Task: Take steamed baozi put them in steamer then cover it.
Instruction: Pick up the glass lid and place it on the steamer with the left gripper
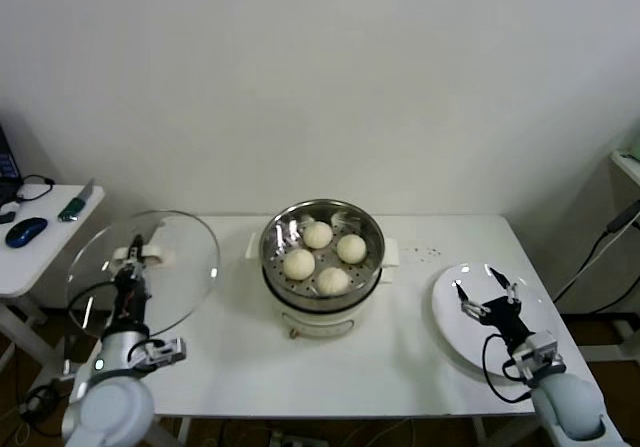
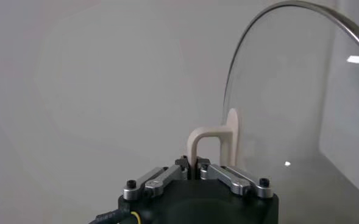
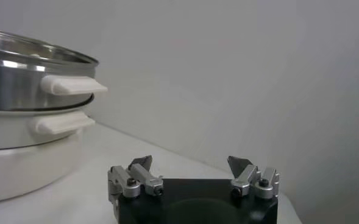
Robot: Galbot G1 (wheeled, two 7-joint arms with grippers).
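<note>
Four buns [image 1: 325, 256] in the steamer [image 1: 322, 229], clustered at 12, 3, 6 and 9 o'clock on the perforated bottom, close together. Steamer at the middle of the white tabletop [image 1: 240, 357], seated on a white pot [image 1: 320, 317]; uncovered. Seen from the right wrist as a shiny steel wall [image 3: 21, 85] with a cream side handle [image 3: 72, 84] above the white pot [image 3: 21, 158].

Left tool [image 1: 133, 264] at 9 o'clock of the steamer, over the tabletop's left edge, pressed together on the cream handle [image 2: 211, 143] of the glass lid [image 1: 185, 257]. Lid held off the tabletop, tilted up on edge, its metal rim [image 2: 289, 12] arching above the tool in the left wrist view; well apart from the steamer. Handle stem pinched between the two fingertips [image 2: 182, 163].

Right tool [image 1: 487, 295] at 3 o'clock of the steamer, over the flat white plate [image 1: 450, 322] near the tabletop's right edge. Fingers [image 3: 144, 163] spread wide, nothing between them.

Small side table [image 1: 40, 252] at 9 o'clock beyond the lid, carrying a blue mouse [image 1: 25, 231] and a green-handled object [image 1: 72, 207].
</note>
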